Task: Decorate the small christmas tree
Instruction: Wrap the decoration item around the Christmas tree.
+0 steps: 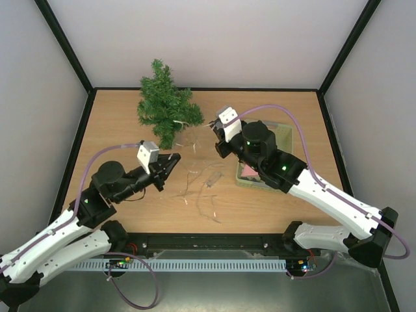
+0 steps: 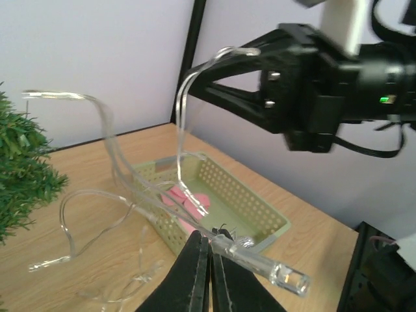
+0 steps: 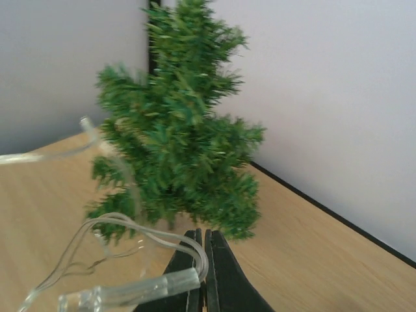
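Wooden table (image 1: 273, 201): we see one tree (image 1: 166, 107) upright at the far side and one basket (image 2: 253, 198) holding pink pieces (image 2: 188, 198). The left gripper (image 2: 208, 246) and right gripper (image 3: 203, 239) each pinch one clear light string (image 2: 117, 162).

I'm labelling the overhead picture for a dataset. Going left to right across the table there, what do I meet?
In order: left gripper → right gripper → pale green basket. Left out: the small christmas tree and the clear light string that both grippers pinch, since they overlap the grippers sideways.

Tree (image 1: 166, 107) rear left, basket (image 1: 284, 134) right, wire (image 1: 211, 179) between
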Available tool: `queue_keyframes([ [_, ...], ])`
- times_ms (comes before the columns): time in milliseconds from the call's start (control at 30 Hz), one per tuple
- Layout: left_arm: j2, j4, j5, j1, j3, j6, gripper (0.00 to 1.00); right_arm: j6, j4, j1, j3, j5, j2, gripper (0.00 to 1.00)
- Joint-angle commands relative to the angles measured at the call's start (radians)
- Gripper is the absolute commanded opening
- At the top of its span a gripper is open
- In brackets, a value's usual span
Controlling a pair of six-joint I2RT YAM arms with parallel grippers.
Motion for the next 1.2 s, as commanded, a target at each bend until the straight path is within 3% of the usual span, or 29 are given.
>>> queue_keyframes([
  [0, 0.075, -0.08, -0.084, -0.004, 0.067, -0.005, 0.02, -0.053, 0.016, 0.004, -0.02, -0.2, -0.058, 0.02],
  [100, 0.122, -0.101, -0.112, -0.005, 0.096, -0.021, 0.02, -0.086, 0.011, 0.005, -0.047, -0.34, -0.083, 0.02],
  [167, 0.139, -0.111, -0.132, -0.005, 0.114, -0.035, 0.02, -0.074, 0.005, 0.005, -0.068, -0.332, -0.093, 0.02],
  [367, 0.131, -0.254, -0.252, -0.003, 0.188, -0.06, 0.02, 0.067, -0.037, 0.0, -0.143, 0.123, -0.147, 0.02],
  [500, 0.107, -0.402, -0.392, -0.004, 0.289, -0.016, 0.02, 0.133, -0.076, -0.002, -0.152, 0.268, -0.23, 0.02],
  [633, 0.098, -0.497, -0.504, -0.003, 0.396, 0.043, 0.02, 0.132, 0.0, -0.001, -0.199, 0.394, -0.359, 0.02],
  [733, 0.096, -0.537, -0.538, -0.003, 0.467, 0.08, 0.02, 0.144, 0.049, -0.001, -0.233, 0.39, -0.413, 0.02],
  [900, 0.088, -0.492, -0.606, -0.003, 0.489, 0.233, 0.02, 0.17, 0.115, -0.001, -0.333, 0.154, -0.425, 0.02],
  [1033, 0.116, -0.346, -0.642, -0.003, 0.506, 0.424, 0.02, 0.188, 0.112, -0.001, -0.366, 0.234, -0.398, 0.02],
  [1167, 0.219, -0.296, -0.667, -0.003, 0.632, 0.485, 0.02, 0.154, 0.167, -0.002, -0.319, 0.259, -0.414, 0.02],
])
